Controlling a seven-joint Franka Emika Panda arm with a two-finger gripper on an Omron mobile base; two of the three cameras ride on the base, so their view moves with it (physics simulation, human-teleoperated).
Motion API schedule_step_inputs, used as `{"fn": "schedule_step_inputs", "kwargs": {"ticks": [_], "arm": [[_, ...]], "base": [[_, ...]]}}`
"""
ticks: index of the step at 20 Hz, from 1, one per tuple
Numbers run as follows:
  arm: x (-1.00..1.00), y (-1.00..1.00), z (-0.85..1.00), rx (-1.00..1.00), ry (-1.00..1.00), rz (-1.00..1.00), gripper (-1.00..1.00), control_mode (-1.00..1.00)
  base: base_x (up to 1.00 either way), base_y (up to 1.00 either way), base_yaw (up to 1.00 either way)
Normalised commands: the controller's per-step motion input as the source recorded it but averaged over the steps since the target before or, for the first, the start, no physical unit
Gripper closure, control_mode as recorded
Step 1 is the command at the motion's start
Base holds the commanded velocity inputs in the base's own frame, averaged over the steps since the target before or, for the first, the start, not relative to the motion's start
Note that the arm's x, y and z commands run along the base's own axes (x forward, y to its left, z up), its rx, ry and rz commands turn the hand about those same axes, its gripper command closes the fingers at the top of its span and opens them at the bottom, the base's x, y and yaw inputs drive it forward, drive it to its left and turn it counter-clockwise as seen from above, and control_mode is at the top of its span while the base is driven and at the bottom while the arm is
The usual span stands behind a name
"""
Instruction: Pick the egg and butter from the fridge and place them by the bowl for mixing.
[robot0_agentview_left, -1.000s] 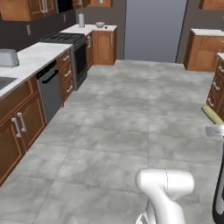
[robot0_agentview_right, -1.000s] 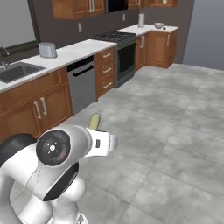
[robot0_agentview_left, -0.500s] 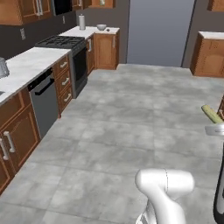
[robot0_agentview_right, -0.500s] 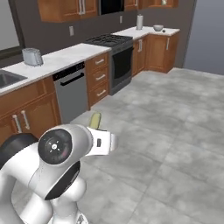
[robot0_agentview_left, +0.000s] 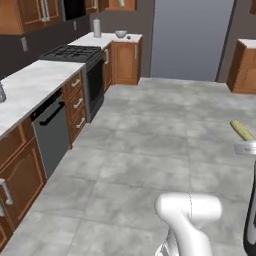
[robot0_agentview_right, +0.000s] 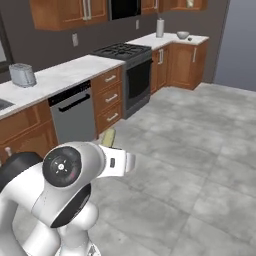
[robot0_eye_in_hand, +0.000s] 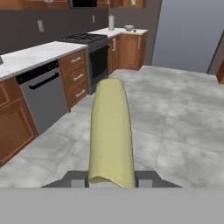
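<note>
My gripper (robot0_eye_in_hand: 111, 178) is shut on the butter (robot0_eye_in_hand: 111, 135), a yellow-olive stick that points forward over the grey tiled floor. The butter (robot0_agentview_left: 242, 130) pokes up at the right edge of the left base view, above the gripper (robot0_agentview_left: 246, 147). In the right base view the butter (robot0_agentview_right: 108, 137) rises just past the white hand, with the gripper (robot0_agentview_right: 108, 146) under it. The small pale bowl (robot0_agentview_left: 120, 34) (robot0_agentview_right: 183, 35) (robot0_eye_in_hand: 129, 27) sits on the far corner counter. A tall grey flat face, seemingly a door or wall panel, stands to its right. The egg seems to be the small dark round thing just right of the bowl.
A tall white roll (robot0_agentview_left: 96, 27) stands left of the bowl. Along the left run a counter (robot0_agentview_left: 30, 82), a dishwasher (robot0_agentview_left: 52, 132) and a black stove (robot0_agentview_left: 75, 52). A toaster (robot0_agentview_right: 22, 75) sits on the counter. More wooden cabinets (robot0_agentview_left: 245, 67) stand at the right.
The whole scene has shifted: the base has driven on, and the stove, corner counter and bowl are closer. The butter stays in the shut gripper.
</note>
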Motion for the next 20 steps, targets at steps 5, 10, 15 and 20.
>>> {"fn": "schedule_step_inputs", "kwargs": {"ticks": [5,10,15,20], "arm": [[0.00,0.00,0.00,0.00,0.00,0.00,1.00,1.00],[0.00,0.00,0.00,0.00,0.00,0.00,1.00,1.00],[0.00,0.00,0.00,0.00,0.00,0.00,1.00,1.00],[0.00,0.00,0.00,0.00,0.00,0.00,1.00,1.00]], "base": [[1.00,0.11,0.00],[1.00,0.00,0.00],[1.00,0.00,0.00],[1.00,0.08,0.00]]}}
